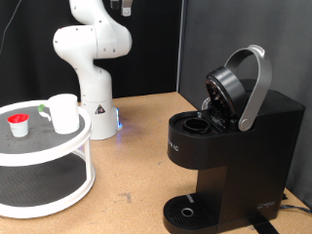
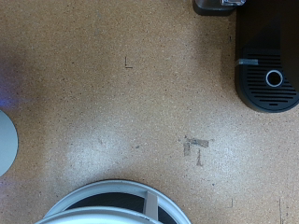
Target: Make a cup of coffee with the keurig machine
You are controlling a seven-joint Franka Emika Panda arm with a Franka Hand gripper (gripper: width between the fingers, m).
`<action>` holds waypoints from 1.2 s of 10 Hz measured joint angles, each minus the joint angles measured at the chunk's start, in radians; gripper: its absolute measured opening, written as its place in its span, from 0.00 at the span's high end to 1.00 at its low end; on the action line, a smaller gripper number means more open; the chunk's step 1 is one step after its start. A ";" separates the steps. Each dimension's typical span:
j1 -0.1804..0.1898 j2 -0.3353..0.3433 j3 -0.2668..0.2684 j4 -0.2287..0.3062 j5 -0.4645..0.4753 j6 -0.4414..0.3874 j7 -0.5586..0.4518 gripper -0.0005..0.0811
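Fingers barely in view: dark gripper (image 2: pixel 220 5) at wrist view's edge, spread can't tell, holding nothing visible, high over table (image 2: pixel 121 103). Keurig machine (image 1: pixel 229 146) at exterior view's right, lid raised, pod chamber open, long axis upright, front toward exterior view's bottom-left. Cup (image 1: pixel 64 113) upright on white tiered stand (image 1: pixel 58 190), exterior view's left, well apart from machine.

A matte-black boxy coffee maker (image 1: pixel 229 156) with a silver-grey arched lid handle (image 1: pixel 255 86) is seen on a light brown speckled particle-board tabletop (image 1: pixel 136 146). A plain white cylindrical mug (image 1: pixel 64 113) and a small white pod with a red top (image 1: pixel 18 125) are set on a white-rimmed round two-tier stand with dark grey surfaces (image 1: pixel 44 156). The glossy white robot arm (image 1: pixel 93 49) is shown against a black backdrop (image 1: pixel 156 44), with a blue glow at its base (image 1: pixel 118 123).
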 joint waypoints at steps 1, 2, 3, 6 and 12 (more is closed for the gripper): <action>0.000 0.000 -0.004 0.000 0.000 0.001 0.001 0.01; -0.003 -0.002 -0.017 0.001 0.000 0.004 0.001 0.01; -0.011 -0.007 -0.040 0.005 -0.001 0.003 -0.004 0.01; -0.035 -0.032 -0.121 0.015 -0.066 -0.037 -0.094 0.01; -0.063 -0.038 -0.190 0.012 -0.114 -0.038 -0.142 0.01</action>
